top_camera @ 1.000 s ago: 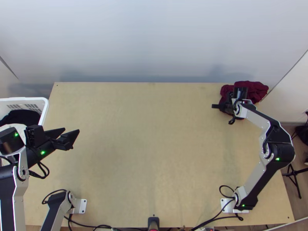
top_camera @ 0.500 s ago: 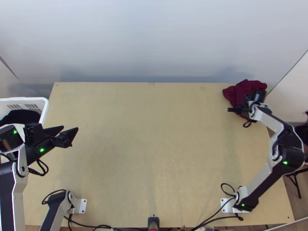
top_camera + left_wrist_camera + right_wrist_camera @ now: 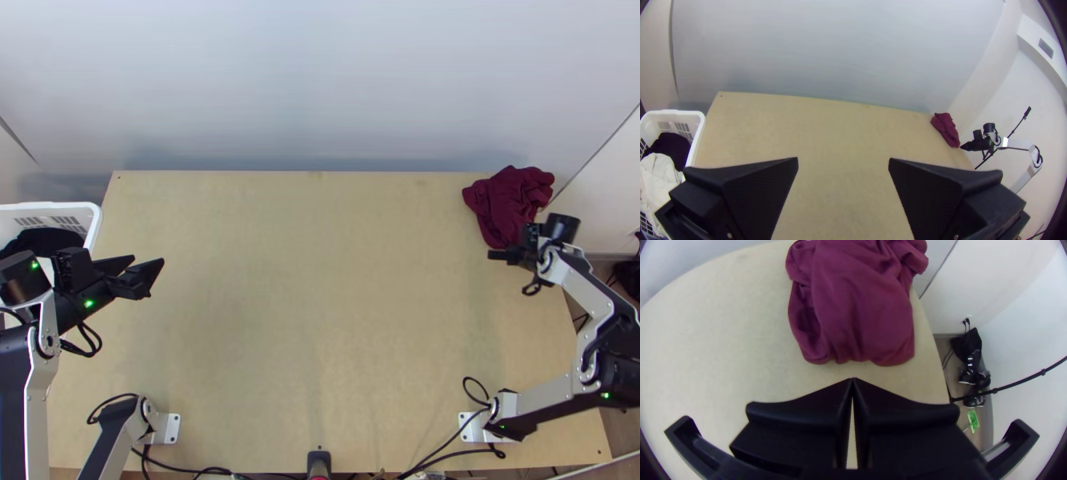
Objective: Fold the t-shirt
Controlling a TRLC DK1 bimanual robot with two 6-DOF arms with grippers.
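Okay, bunched t-shirt (image 3: 509, 200) at the table's far right corner (image 3: 480, 178) looks soft, light; we'd pinch its near edge; left gripper (image 3: 843, 158) open, right gripper (image 3: 853, 379) closed, empty.

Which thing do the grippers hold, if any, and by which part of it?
Nothing is held. The left gripper is open and empty; the right gripper has its fingers closed together, and the dark red cloth lies bunched beyond their tips.
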